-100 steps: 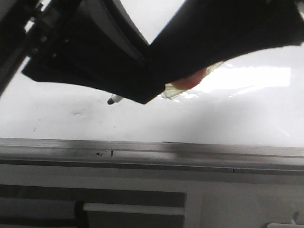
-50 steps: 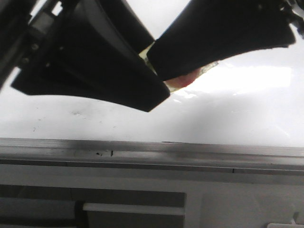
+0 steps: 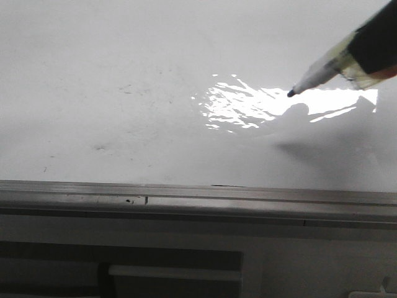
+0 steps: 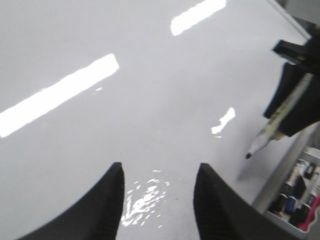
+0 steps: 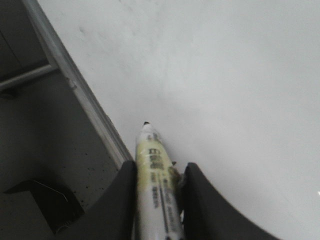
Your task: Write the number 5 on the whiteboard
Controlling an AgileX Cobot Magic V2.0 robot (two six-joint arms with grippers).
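At 2 o'clock in the front view, right gripper [image 3: 376,46] comes in from the corner, only partly in frame, dark, with a marker [image 3: 322,71] sticking out toward 8 o'clock. Marker tip dark, bare, over the whiteboard [image 3: 124,74] at the edge of the bright glare patch [image 3: 242,105]; contact with the surface can't be told. Its shadow lies on the board just below the tip, toward 4 o'clock.

Right wrist view: right gripper [image 5: 159,175] jaws clamped on the marker [image 5: 154,175], one finger on each side of the pale barrel, printed label running along it, tip pointing away from the fingers over the board [image 5: 225,75], near the grey edge rail [image 5: 75,80].

Left wrist view: left gripper [image 4: 159,185] jaws apart, nothing between them, hanging over bare board [image 4: 150,90]. Other arm's marker [image 4: 277,120] visible at 3 o'clock of that frame, tip down near the board edge. Tray of markers [image 4: 300,192] beyond the edge, at 4 o'clock.

Whiteboard fills the upper half of the front view, glossy; faint dark smudges [image 3: 127,90] at 10 o'clock, more specks near 9 o'clock. Grey rail [image 3: 186,192] runs across below the board. No number 5 on the board yet; no marker strokes seen in any view.
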